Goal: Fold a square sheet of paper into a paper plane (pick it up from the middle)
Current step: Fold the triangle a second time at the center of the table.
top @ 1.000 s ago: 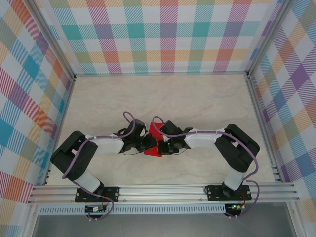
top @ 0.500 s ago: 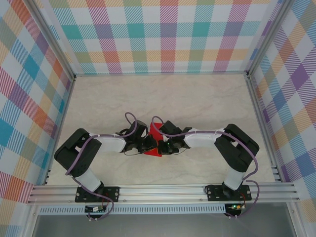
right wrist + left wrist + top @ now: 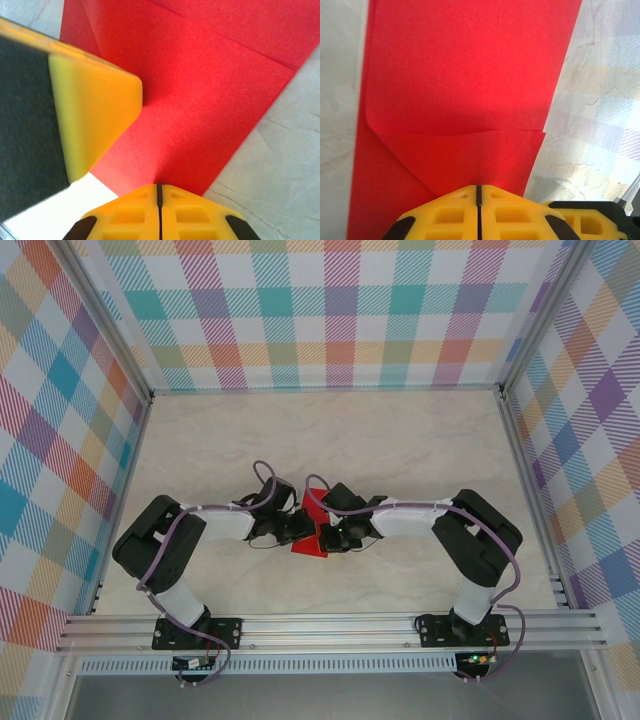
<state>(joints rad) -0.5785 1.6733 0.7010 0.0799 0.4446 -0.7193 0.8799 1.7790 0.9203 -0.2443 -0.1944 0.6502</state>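
My left arm has edged inward. The left gripper and right gripper are both shut over the thin red folded paper sheet, which lies lengthwise between them.

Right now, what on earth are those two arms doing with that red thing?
Two robot arms are folding a red paper into a plane in the middle of the table. The left gripper and right gripper meet over it from either side, both shut, tips at its edge. It is partly folded: one flap lies creased across it. Whether they pinch it or just press it is unclear.
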